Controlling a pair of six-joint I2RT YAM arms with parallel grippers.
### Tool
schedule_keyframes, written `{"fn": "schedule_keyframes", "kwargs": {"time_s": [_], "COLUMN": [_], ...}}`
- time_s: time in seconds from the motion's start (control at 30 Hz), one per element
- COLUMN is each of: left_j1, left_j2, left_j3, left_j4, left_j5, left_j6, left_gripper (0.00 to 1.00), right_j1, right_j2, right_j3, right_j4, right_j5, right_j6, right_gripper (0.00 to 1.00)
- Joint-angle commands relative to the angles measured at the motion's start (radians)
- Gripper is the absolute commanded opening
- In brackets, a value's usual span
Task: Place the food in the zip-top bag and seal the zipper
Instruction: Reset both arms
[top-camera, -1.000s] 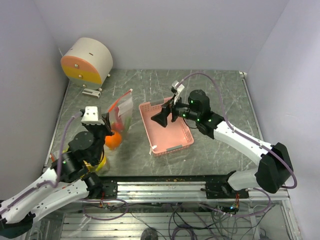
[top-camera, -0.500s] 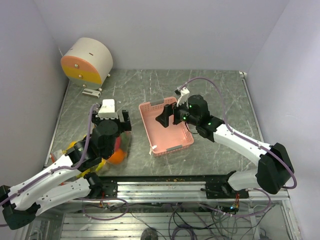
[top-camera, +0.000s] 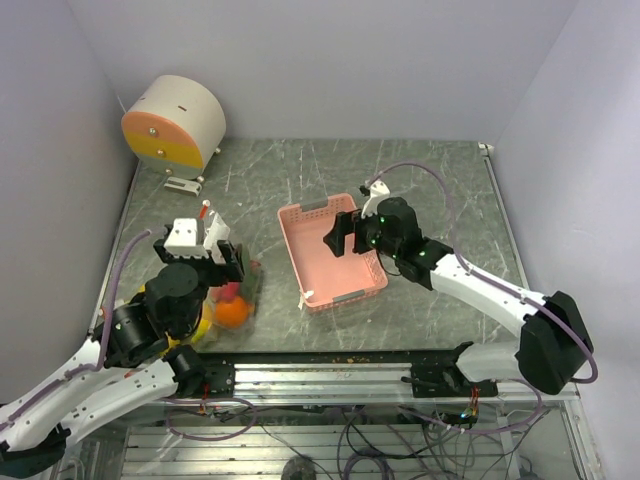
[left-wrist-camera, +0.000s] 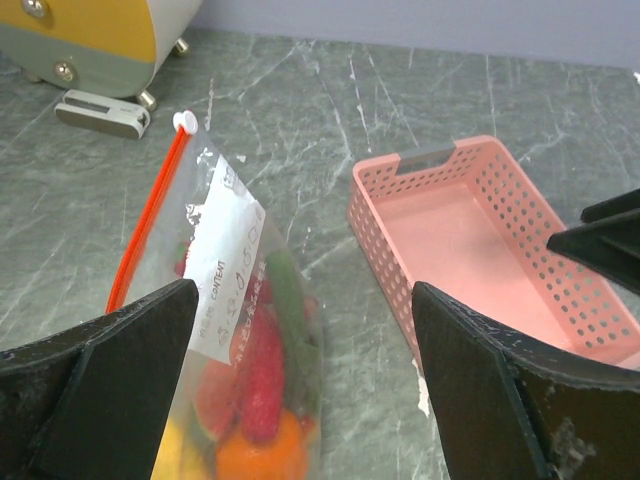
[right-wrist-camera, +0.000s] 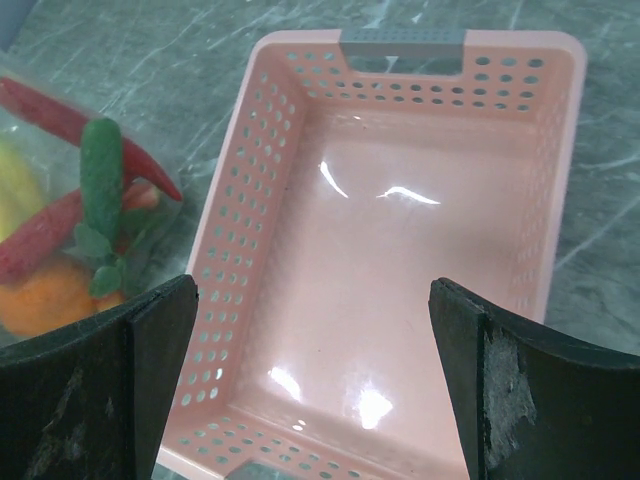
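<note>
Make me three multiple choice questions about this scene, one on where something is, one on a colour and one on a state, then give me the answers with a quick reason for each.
1. Where does the floppy clear plastic zip-top bag lie?
A. Inside the pink perforated plastic tray
B. On the grey marbled table, left of that tray
C. On top of the tray's rim

2. What colour is the bag's thin closure strip?
A. Blue
B. Green
C. Orange-red

3. How does the left gripper stand?
A. Open, holding nothing
B. Shut on the bag
C. Shut on the tray

Answers:
1 B: the top view shows the bag on the table beside the tray, and the tray holds nothing.
2 C: the left wrist view shows an orange-red line along the bag's mouth.
3 A: its fingers stand wide apart above the bag, gripping nothing.
</note>
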Motion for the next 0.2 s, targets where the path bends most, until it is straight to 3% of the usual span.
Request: {"fn": "schedule_keyframes", "kwargs": {"time_s": [0.0, 0.17], "left_j1": [0.002, 0.002], "left_j2": [0.001, 0.028], "left_j3": [-0.03, -0.027], "left_j4": [-0.022, -0.016], "left_j5": [0.032, 0.043], "left_j6": [-0.011, -0.005], "left_gripper": [0.99, 0.99], "right_j1": [-0.005, -0.005], "right_j2": [-0.043, -0.051], "right_j3": [-0.006, 0.006], "right_j4": [-0.027, -0.072], "right_j5": [0.093, 0.137], "right_j6": [-0.004, -0.027], "right_gripper": [1.0, 1.0]}}
